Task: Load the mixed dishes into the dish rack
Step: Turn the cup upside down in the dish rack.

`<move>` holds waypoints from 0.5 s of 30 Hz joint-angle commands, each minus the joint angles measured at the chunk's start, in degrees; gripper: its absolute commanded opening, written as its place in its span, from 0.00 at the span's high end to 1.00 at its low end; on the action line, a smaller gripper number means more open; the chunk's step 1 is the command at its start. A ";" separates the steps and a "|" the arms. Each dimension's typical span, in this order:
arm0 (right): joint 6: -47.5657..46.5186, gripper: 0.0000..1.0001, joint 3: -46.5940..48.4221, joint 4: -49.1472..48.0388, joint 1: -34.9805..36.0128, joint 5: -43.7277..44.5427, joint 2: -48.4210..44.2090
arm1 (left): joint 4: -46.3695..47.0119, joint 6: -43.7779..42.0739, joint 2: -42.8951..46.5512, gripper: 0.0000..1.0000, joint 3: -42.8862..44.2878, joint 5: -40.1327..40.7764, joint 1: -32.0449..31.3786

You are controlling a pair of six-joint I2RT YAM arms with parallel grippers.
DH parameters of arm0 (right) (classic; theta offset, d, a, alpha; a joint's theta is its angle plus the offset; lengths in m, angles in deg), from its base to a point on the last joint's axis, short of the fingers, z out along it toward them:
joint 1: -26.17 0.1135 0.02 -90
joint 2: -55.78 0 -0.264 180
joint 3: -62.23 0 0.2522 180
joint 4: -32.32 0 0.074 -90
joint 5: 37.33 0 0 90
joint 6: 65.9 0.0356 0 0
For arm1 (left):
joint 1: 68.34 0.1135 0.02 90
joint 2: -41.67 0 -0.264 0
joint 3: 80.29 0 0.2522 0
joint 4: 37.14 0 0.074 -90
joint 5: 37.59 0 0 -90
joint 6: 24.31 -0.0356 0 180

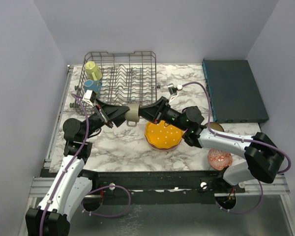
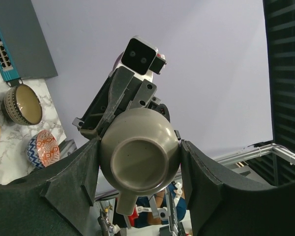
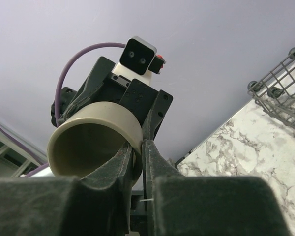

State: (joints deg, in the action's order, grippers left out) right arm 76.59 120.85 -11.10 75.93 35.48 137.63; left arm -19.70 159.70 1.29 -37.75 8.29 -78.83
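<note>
**Grey-olive mug held in the air between both grippers, just in front of the dish rack**

The right gripper (image 3: 137,164) pinches the grey-olive mug (image 1: 133,112) by its wall at the rim, with narrow jaws, one finger inside and one outside. The left gripper (image 2: 140,162) faces the mug's base with wide jaws, its pads against either side of the body. The mug lies on its side above the marble table (image 1: 118,147), close to the near edge of the dish rack (image 1: 120,53), where a yellow mug (image 1: 93,70) and a blue mug (image 1: 92,86) sit at the left end. An orange plate (image 1: 163,135) lies under the right arm, and a pink bowl (image 1: 220,159) lies near the table's front edge.
</note>
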 commanded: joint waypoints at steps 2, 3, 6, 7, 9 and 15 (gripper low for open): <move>-0.58 0.78 -0.35 -0.61 -0.10 2.80 -1.67 | 2.81 -0.16 0.59 0.75 -0.63 -0.33 -0.46; -0.64 0.75 -0.50 -0.45 -0.10 2.95 -1.90 | 2.81 -0.16 0.57 0.75 -0.65 -0.20 -0.46; -0.96 0.69 -1.25 -0.07 -0.10 3.28 -2.81 | 2.90 -0.36 0.59 0.78 -0.82 0.21 -0.43; -1.01 0.68 -1.45 0.18 -0.10 3.43 -3.16 | 2.90 -0.45 0.56 0.79 -0.84 0.34 -0.45; -1.27 0.66 -1.94 0.56 -0.10 3.81 -3.82 | 2.99 -0.66 0.56 0.80 -0.98 0.74 -0.45; -2.40 0.60 -3.34 2.29 -0.10 4.73 -6.21 | 2.99 -1.61 -0.20 0.84 -0.70 1.57 -0.46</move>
State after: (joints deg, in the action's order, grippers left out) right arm 76.17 118.75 -10.49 75.93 38.22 133.63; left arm -19.70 159.42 1.25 -38.32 8.31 -78.98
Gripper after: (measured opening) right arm 0.381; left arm 0.645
